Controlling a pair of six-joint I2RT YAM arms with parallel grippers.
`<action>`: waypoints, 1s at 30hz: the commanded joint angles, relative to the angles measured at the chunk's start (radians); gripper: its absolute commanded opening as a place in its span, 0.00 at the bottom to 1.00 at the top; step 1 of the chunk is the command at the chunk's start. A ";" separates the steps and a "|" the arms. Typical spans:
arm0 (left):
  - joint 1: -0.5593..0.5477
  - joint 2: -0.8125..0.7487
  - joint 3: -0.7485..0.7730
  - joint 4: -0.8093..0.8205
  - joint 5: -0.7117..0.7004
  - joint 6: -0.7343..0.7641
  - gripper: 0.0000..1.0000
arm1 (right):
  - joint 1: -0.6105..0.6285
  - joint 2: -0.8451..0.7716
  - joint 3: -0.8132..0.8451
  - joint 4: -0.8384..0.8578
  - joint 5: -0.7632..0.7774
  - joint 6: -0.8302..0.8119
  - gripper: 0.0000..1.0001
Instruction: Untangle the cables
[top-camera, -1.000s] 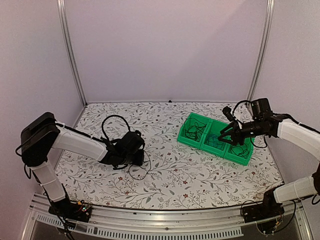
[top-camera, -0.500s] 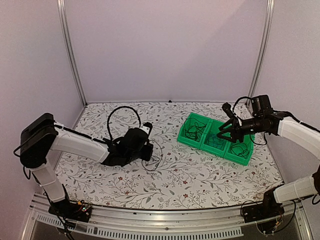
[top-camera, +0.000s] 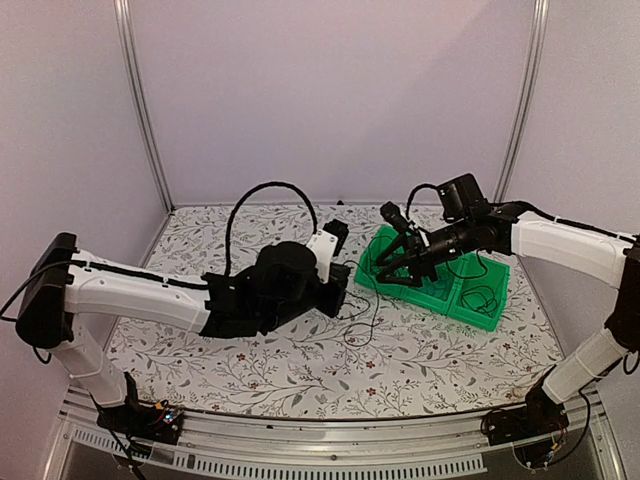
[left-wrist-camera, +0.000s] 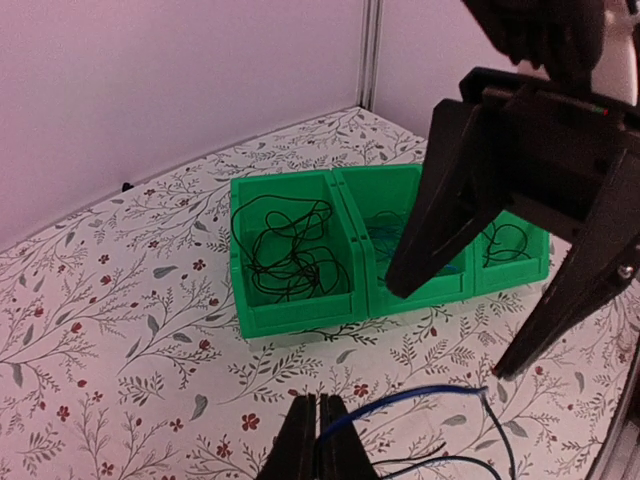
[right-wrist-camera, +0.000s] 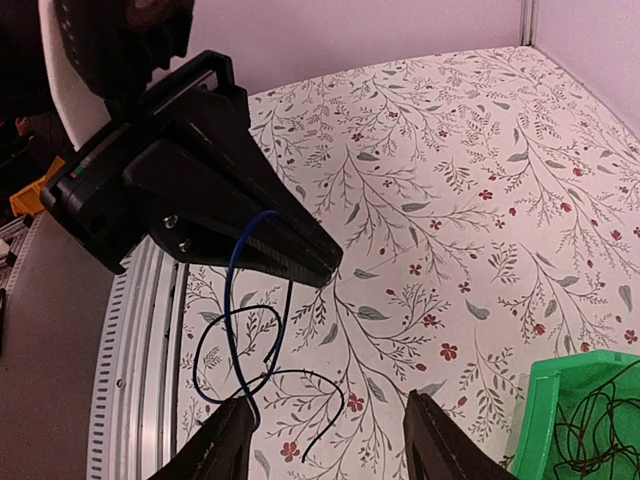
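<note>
My left gripper (left-wrist-camera: 318, 438) is shut on a thin blue cable (left-wrist-camera: 420, 405) that arcs to the right well above the table, with a black cable (left-wrist-camera: 440, 466) beside it. In the top view the left gripper (top-camera: 342, 293) sits just left of the green bin (top-camera: 478, 318), and loose cable (top-camera: 362, 322) trails below it. A tangle of black cables (left-wrist-camera: 288, 248) fills the bin's left compartment. My right gripper (top-camera: 397, 270) hovers open at the bin's left end, facing the left gripper. In the right wrist view the right gripper (right-wrist-camera: 335, 452) frames the blue cable (right-wrist-camera: 230, 310) and a black cable loop (right-wrist-camera: 262, 362); nothing is pinched.
The green bin (left-wrist-camera: 300, 315) has three compartments, and the right one holds a small coil (top-camera: 486, 298). Metal frame posts (top-camera: 140, 110) stand at the back corners. The table's aluminium front rail (top-camera: 330, 455) runs along the near edge.
My left gripper has shut and swung right across the table to the bin, carrying the cable. The right gripper has moved left from over the bin's middle to its left end and opened wider.
</note>
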 joint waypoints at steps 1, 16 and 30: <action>-0.031 0.032 0.063 -0.024 -0.028 0.029 0.02 | 0.025 0.042 0.032 0.009 -0.047 0.043 0.56; -0.039 0.085 0.108 -0.040 -0.026 0.030 0.02 | 0.030 0.024 -0.046 0.033 -0.160 0.016 0.52; -0.039 0.096 0.127 -0.054 -0.041 0.027 0.02 | 0.030 0.060 -0.031 -0.036 -0.238 -0.051 0.43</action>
